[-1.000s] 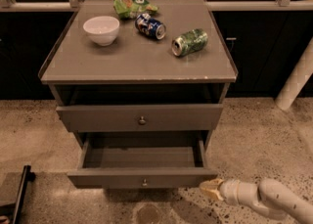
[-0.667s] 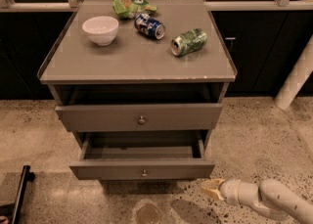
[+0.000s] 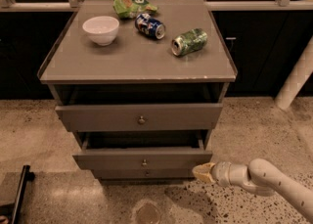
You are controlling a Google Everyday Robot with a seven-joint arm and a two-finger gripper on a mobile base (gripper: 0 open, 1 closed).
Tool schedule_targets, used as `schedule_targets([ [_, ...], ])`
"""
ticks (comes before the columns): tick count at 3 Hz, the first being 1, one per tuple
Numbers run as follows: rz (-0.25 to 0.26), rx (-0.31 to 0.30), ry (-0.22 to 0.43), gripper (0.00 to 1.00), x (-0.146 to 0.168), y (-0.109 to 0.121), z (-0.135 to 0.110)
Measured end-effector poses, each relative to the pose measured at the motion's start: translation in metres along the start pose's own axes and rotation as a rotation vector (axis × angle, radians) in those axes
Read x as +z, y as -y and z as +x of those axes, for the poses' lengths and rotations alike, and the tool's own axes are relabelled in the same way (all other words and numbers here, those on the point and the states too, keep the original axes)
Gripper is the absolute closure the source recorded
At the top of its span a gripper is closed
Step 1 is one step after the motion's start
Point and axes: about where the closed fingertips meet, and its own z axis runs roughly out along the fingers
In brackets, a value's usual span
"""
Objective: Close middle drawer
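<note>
The middle drawer (image 3: 112, 160) of the grey cabinet (image 3: 132, 61) is pulled out a little. A thin strip of its dark inside shows above its low front, and a small round knob (image 3: 144, 162) sits at the centre. My gripper (image 3: 201, 172) comes in low from the right on a white arm (image 3: 266, 179). Its tan tip is against the lower right corner of the middle drawer's front. The fingers are together with nothing between them.
The top drawer (image 3: 98, 116) also stands slightly out, and the bottom drawer (image 3: 146, 173) is almost flush. On the cabinet top are a white bowl (image 3: 101, 29), a green chip bag (image 3: 131, 3), a blue can (image 3: 150, 26) and a green can (image 3: 189, 41). A white post (image 3: 296, 78) stands at the right and a black bar (image 3: 18, 193) lies at the lower left.
The middle drawer has slid well into the cabinet and shows much less of its inside. My gripper has moved forward with the drawer front.
</note>
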Motion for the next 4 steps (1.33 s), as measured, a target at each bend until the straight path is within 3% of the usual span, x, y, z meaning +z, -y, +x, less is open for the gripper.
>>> schedule_targets([
  [2, -0.042, -0.092, -0.03, 1.0, 0.031, 0.03, -0.043],
  [4, -0.052, -0.115, -0.018, 1.0, 0.049, 0.047, -0.053],
])
